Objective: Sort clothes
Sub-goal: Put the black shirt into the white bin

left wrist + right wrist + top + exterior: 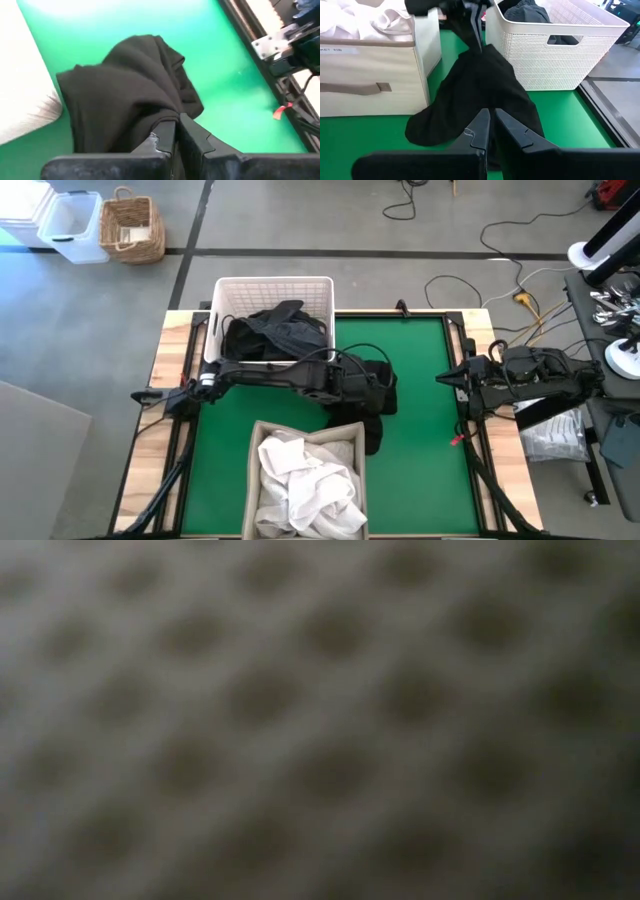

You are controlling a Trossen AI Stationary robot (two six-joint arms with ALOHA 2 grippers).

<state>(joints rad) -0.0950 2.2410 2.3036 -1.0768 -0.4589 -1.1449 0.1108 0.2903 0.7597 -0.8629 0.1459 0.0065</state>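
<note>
Sorting nearly done: white clothes (pixel 305 480) fill the fabric bin (pixel 252 455), dark ones (pixel 272 332) the white basket (pixel 275 284), as the left tool (pixel 176 131) pinches the last black garment (pixel 125 90) over the green mat (pixel 425 390); the right tool (pixel 489 125) waits pressed together at the table's edge.

Matt black cloth garment (pixel 480 95); white plastic basket (pixel 545 55) with a woven-textured wall; smooth green mat (pixel 430 410); pale wooden table (pixel 165 370).

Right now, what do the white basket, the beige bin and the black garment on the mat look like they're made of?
White basket: moulded plastic, matte; woven-pattern walls, cut-out handle.
Beige bin: probably stiffened fabric; flat panels, strap handle.
Black garment: soft matte cloth, possibly jersey; it drapes and folds, pinched by the left gripper.
</note>
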